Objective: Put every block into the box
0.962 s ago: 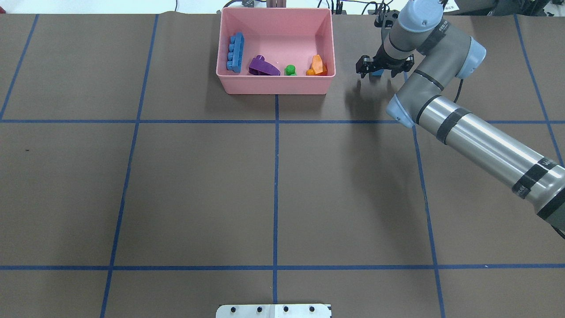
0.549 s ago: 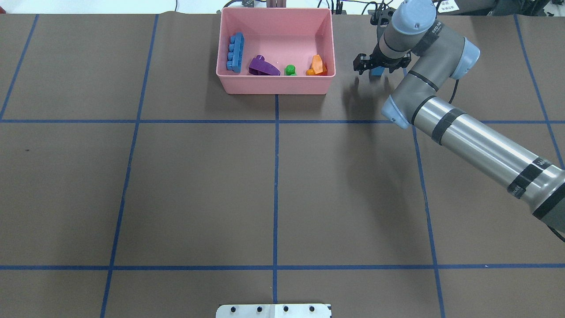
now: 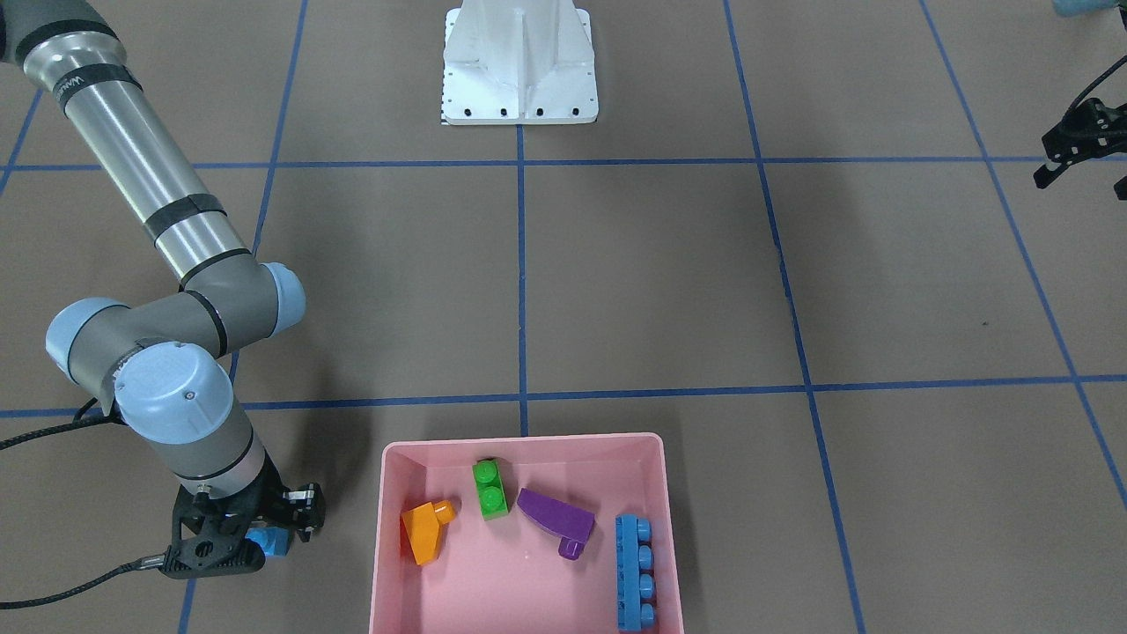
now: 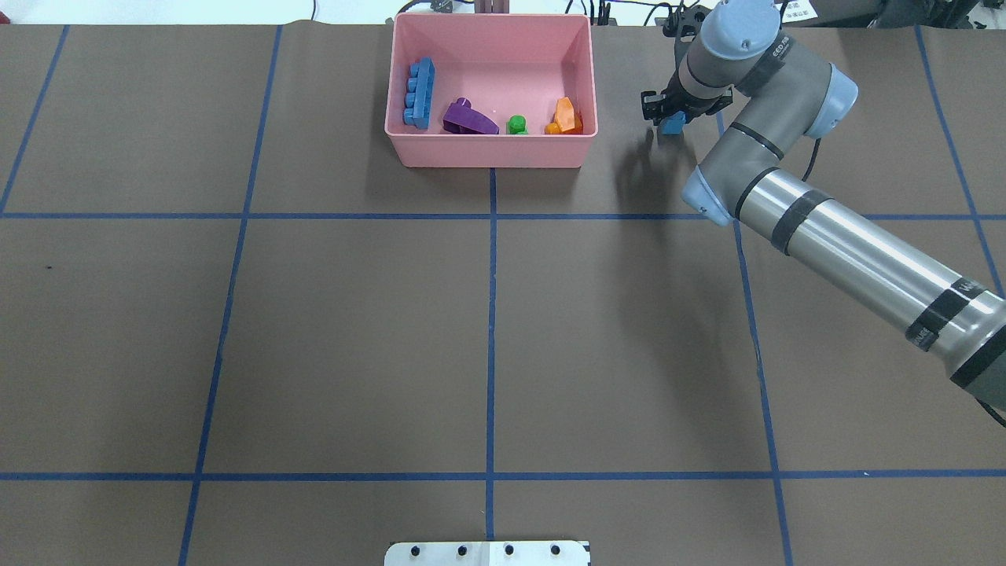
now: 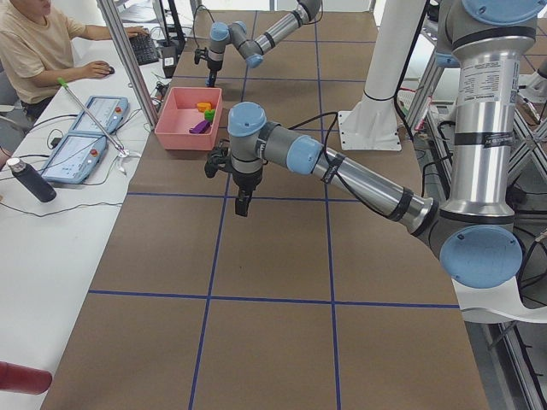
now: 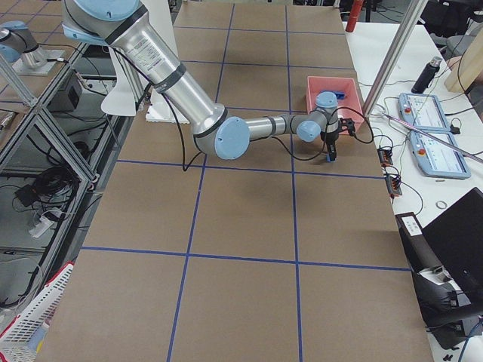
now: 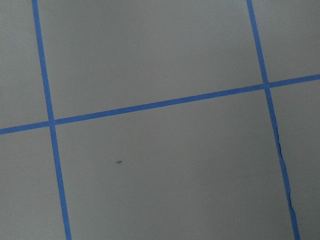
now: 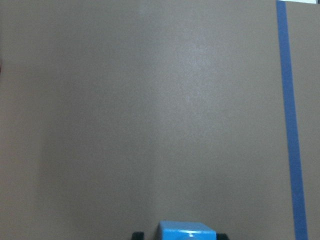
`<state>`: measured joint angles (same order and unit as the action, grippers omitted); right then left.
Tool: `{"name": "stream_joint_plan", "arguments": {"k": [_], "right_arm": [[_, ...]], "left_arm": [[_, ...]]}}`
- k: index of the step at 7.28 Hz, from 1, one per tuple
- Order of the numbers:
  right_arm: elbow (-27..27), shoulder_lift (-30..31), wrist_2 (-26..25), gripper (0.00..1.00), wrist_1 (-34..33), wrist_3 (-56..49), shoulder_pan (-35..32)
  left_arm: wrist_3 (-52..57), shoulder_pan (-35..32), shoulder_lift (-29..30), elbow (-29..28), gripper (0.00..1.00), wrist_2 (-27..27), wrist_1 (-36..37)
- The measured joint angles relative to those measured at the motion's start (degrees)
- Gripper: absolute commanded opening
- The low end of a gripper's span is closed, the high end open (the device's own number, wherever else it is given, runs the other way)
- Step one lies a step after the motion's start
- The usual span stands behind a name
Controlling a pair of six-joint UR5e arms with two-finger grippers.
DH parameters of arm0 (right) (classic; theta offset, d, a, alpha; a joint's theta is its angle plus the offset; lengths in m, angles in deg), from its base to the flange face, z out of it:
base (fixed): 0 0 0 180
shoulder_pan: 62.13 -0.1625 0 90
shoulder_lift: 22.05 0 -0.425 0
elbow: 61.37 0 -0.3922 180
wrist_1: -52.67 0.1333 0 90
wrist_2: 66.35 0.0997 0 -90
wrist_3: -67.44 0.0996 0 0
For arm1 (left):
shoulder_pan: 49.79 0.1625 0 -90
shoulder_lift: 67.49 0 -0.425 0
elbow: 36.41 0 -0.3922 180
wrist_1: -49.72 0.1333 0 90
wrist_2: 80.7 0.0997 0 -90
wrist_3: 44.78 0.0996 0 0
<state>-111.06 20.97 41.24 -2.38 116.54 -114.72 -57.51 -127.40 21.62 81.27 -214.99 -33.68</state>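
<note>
The pink box stands at the table's far edge. Inside lie a long blue block, a purple sloped block, a green block and an orange block. My right gripper points down just outside the box's right side, closing on the small blue block, low over the table. My left gripper hangs open over bare table, far from the box.
A white metal base sits at the robot's side of the table. Blue tape lines cross the brown table cover. Beyond the box, a person sits at a bench with control pads and a bottle.
The right gripper's fingers, spread wide around the small blue block a second ago, are coming together onto it. The blocks in the box have not moved.
</note>
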Motion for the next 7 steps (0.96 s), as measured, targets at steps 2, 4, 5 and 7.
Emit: {"name": "stream_joint_plan", "arguments": {"k": [2, 4, 5, 7], "right_arm": [[-1.29, -0.33, 0.37, 0.0, 0.47, -0.28, -1.77], [-5.47, -5.42, 5.07, 0.0, -6.71, 0.08, -7.0], [-6.35, -11.06, 7.01, 0.0, -14.27, 1.64, -8.65], [-6.34, -16.88, 4.86, 0.0, -17.22, 11.06, -4.75]], "left_arm": [[0.01, 0.0, 0.04, 0.0, 1.0, 0.06, -0.07], [0.01, 0.0, 0.12, -0.23, 1.0, 0.08, -0.1], [0.01, 0.0, 0.15, -0.36, 1.0, 0.09, -0.12], [0.07, -0.23, 0.04, -0.4, 1.0, 0.03, -0.18]]}}
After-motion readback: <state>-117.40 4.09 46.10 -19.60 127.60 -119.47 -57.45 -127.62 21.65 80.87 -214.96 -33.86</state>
